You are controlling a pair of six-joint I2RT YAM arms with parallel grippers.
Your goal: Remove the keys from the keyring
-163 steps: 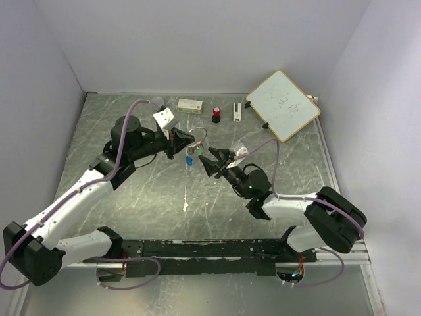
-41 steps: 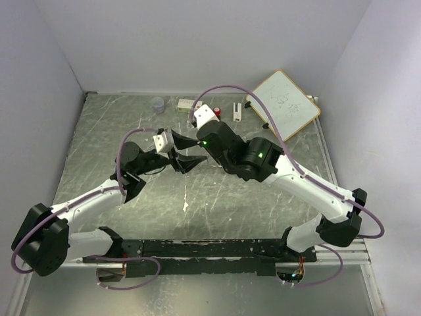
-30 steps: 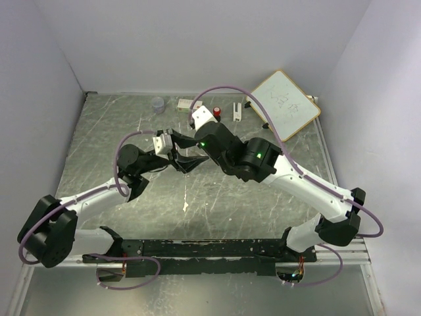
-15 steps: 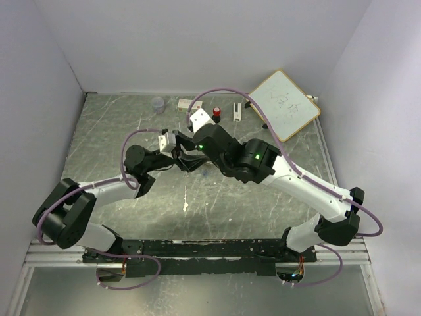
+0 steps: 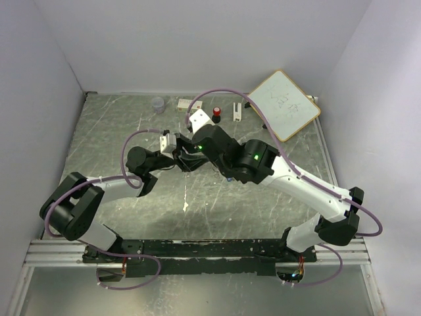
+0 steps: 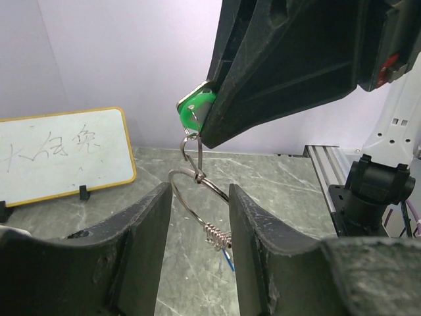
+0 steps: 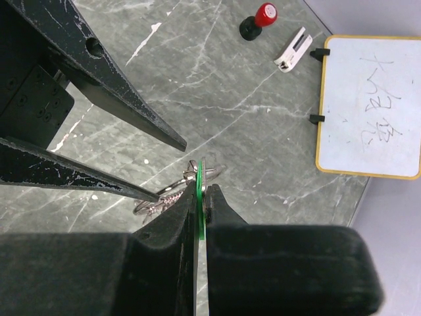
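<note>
The keyring [image 6: 197,175] hangs above a grey-green marbled table [image 5: 105,131] boxed in by pale walls [image 5: 197,46], under a green key [image 6: 195,112] that the right gripper [image 7: 199,197] pinches flat. A whiteboard [image 5: 284,104] at the far right carries scrawled, unreadable marks. Both arms reach inward, tips meeting. The left gripper [image 6: 199,189] is spread, the ring between its fingers.
</note>
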